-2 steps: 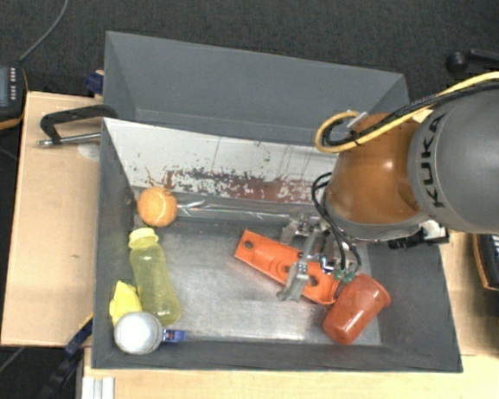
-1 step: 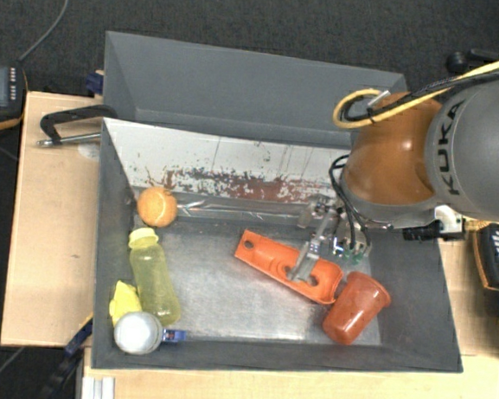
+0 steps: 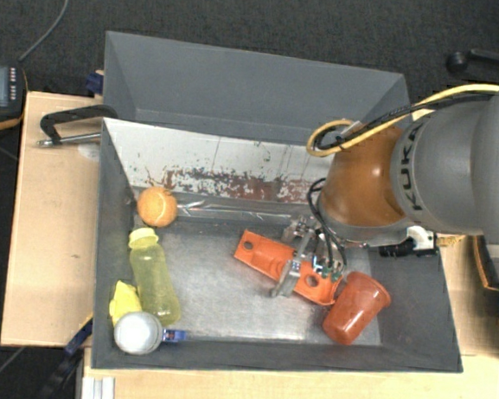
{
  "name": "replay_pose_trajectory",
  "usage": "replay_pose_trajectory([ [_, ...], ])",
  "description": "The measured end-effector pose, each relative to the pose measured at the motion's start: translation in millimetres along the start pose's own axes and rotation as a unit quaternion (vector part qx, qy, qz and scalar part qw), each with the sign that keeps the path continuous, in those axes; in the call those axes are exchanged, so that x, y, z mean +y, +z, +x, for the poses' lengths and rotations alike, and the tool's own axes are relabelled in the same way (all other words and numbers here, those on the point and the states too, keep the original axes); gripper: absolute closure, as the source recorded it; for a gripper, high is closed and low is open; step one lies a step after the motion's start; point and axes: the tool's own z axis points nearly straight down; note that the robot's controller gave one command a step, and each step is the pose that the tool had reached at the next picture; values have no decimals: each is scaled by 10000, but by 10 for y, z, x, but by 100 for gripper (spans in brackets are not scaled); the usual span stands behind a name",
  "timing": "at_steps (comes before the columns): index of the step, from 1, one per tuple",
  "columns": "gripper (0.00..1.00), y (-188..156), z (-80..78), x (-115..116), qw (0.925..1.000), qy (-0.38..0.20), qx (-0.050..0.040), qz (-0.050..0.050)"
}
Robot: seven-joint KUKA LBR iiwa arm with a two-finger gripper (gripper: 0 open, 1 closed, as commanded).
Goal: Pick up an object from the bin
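The claw point(image 3: 304, 267) hung low over a flat orange piece point(image 3: 259, 252); whether it was open or closed could not be told. A good grasp would likely mean closing across the piece's narrow width, clear of the red cup point(image 3: 357, 310) just beside it. The piece lay directly beneath the claw, right of the bin's point(image 3: 108, 260) middle, running out leftward.
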Motion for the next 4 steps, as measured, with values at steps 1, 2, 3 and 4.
replay_pose_trajectory([
  [1,100,-1,32,-140,9970,777,-66,-24],
  [2,100,-1,32,-140,9970,776,-66,-23],
  [3,100,-140,62,-144,9970,775,-22,-12],
  [4,100,-396,27,-134,9970,770,-86,-33],
])
